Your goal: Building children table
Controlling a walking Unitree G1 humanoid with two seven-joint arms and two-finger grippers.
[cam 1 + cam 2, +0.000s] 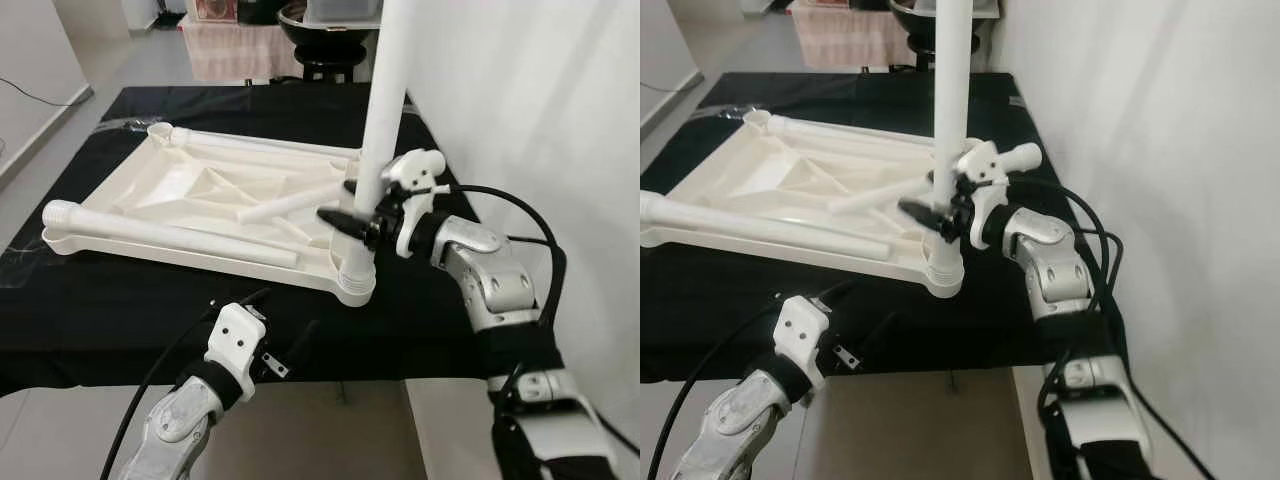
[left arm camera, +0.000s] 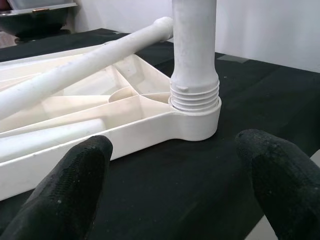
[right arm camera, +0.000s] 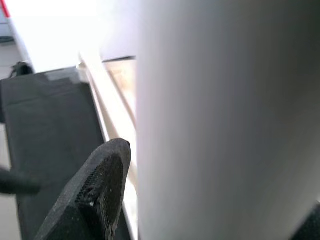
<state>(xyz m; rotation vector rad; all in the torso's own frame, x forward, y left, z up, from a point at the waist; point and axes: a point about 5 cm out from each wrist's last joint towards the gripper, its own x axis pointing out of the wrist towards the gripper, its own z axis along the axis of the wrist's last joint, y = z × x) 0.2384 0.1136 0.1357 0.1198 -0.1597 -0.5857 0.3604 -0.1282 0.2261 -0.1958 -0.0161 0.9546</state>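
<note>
Item: white plastic tabletop (image 1: 190, 190), lying underside up on a black cloth (image 1: 120, 290), ribs showing. Corner socket (image 1: 355, 280) at the near right corner.

Item: upright leg (image 1: 385, 110), standing in that socket; in the left wrist view several turns of thread (image 2: 194, 95) sit above the socket rim, so it looks only partly screwed home.

Item: right gripper (image 1: 358, 212), black fingers open around the upright leg low down, just above the socket.

Item: left gripper (image 1: 270, 335), near the table's front edge, fingers (image 2: 75, 175) spread wide, holding nothing, aimed at the socket corner.

Step in hand, as I judge it: threading the leg in. To do it well, keep the leg plumb so the thread does not cross, turn in short bites with a regrip between, and let the free gripper steady the tabletop corner against sliding on the cloth.

Others: three loose legs across the tabletop, a long leg (image 1: 160, 235) along the near edge, another (image 1: 260, 145) along the far edge, a shorter one (image 1: 290, 205) between; each could roll. White wall (image 1: 520, 90) close beside the right arm, limiting its swing. Dark stool (image 1: 325, 45) and pink cloth (image 1: 235, 45) beyond.
</note>
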